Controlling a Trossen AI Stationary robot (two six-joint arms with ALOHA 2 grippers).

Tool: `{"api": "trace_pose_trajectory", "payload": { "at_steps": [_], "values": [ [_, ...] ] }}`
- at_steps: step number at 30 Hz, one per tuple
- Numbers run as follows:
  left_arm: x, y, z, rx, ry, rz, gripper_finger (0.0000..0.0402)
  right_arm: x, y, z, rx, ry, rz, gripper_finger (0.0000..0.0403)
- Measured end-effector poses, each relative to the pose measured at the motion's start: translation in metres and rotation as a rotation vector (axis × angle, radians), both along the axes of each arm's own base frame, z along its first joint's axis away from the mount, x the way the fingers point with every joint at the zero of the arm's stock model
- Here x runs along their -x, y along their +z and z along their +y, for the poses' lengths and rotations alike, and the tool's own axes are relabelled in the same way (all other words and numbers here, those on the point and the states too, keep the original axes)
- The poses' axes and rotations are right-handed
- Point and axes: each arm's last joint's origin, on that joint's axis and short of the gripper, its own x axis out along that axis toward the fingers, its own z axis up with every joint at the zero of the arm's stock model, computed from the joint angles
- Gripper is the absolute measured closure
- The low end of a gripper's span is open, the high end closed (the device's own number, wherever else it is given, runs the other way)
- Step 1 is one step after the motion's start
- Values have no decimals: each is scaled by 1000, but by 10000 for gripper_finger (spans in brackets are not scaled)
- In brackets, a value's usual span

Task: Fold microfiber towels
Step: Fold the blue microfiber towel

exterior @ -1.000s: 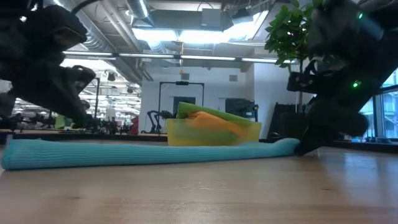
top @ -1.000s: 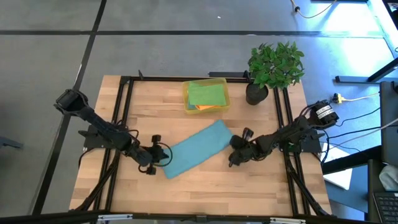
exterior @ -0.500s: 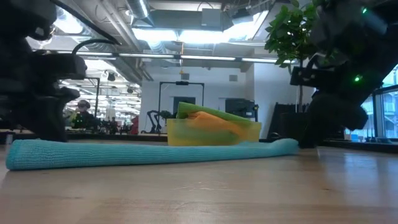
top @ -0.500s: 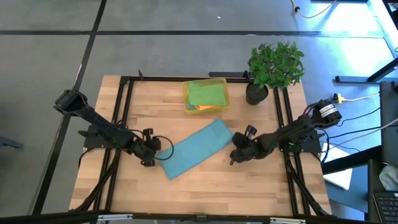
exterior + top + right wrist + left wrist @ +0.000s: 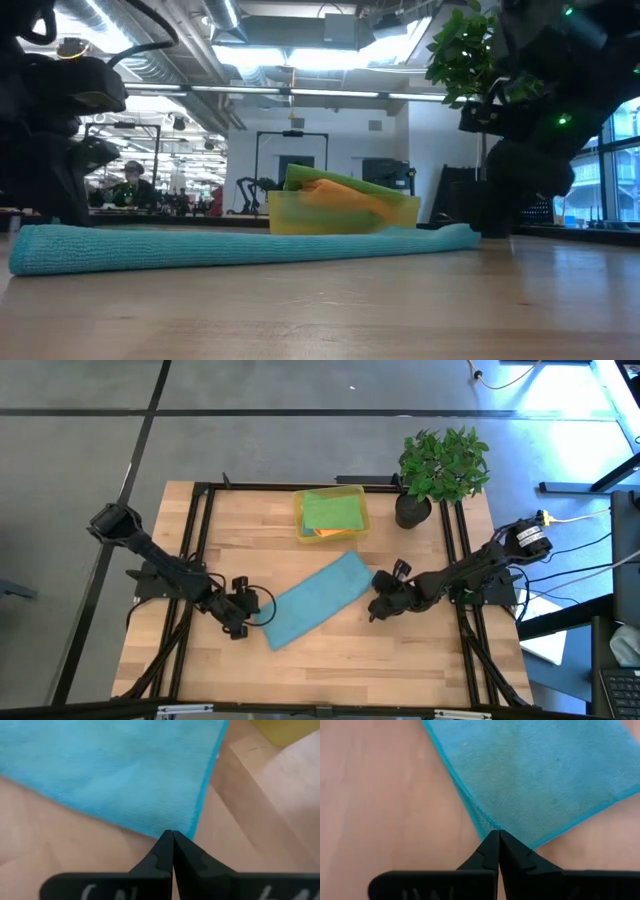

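Observation:
A teal-blue towel [image 5: 315, 600] lies folded in a long band, slanting across the table's middle, flat on the wood; it also shows in the low view [image 5: 240, 245]. My left gripper [image 5: 250, 618] is shut just off the band's near-left end [image 5: 485, 815], its tips [image 5: 498, 832] over the edge. My right gripper [image 5: 374, 610] is shut just off the band's far-right end [image 5: 195, 815], its tips [image 5: 170, 833] at the corner. A green towel [image 5: 333, 510] lies on an orange one [image 5: 330, 534] in the bin.
The translucent yellow bin [image 5: 298, 515] stands at the table's far middle, with a potted plant [image 5: 440, 465] to its right. Black frame rails [image 5: 195, 560] run along the table's left, right and far sides. Bare wood lies toward the near edge.
Both grippers have drawn back a little from the towel's two ends, the left toward the table's left, the right up and off the far-right end. The teal-blue towel has stayed flat where it was.

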Motion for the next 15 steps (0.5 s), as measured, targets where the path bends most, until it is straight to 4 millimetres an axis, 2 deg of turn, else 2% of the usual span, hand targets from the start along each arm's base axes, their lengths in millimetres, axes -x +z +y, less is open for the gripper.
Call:
{"api": "trace_pose_trajectory", "payload": {
  "at_steps": [7,11,15],
  "values": [
    [-1,-10,-10,0,-34,18,401,-4,0,-18,29,-30,32,397],
    [0,-8,-8,-111,-8,82,401,-6,0,-27,46,-34,52,397],
    [0,2,-4,-219,24,130,401,-6,0,-28,58,-17,67,397]
  ]
}}
